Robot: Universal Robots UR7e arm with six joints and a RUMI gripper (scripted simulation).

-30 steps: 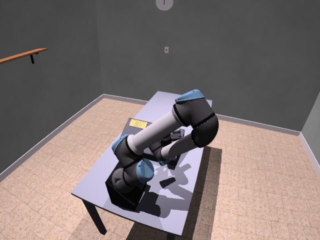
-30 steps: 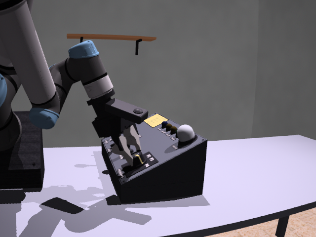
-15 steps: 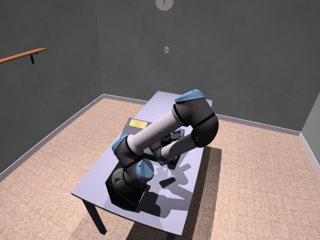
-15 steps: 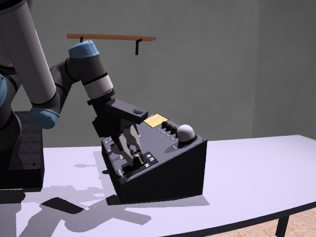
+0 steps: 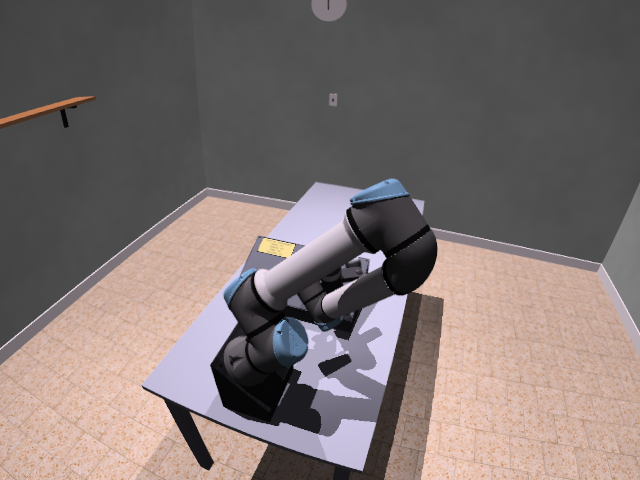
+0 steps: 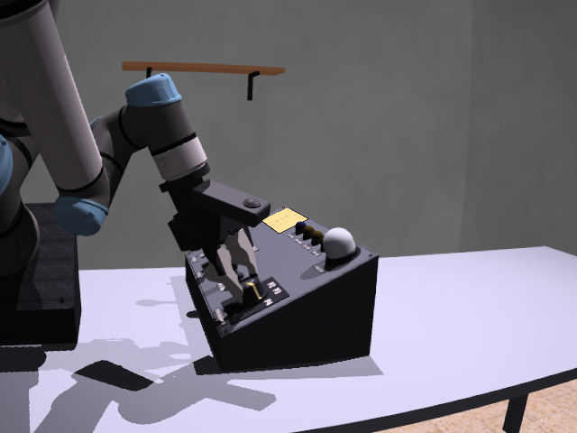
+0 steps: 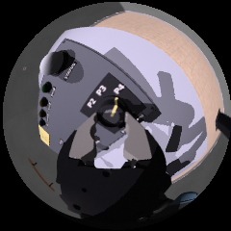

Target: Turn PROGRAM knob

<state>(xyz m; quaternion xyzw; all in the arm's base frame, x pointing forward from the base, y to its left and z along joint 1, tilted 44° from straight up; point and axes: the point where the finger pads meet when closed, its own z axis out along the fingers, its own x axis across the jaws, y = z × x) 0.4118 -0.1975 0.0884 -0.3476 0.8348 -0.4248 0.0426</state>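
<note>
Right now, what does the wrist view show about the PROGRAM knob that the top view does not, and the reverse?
Only the wrist view shows the PROGRAM knob clamped in the hand, its yellow pointer toward the P4 label. Only the top view shows the arm's black base and the table's leg. Both show the console with its yellow plate.
</note>
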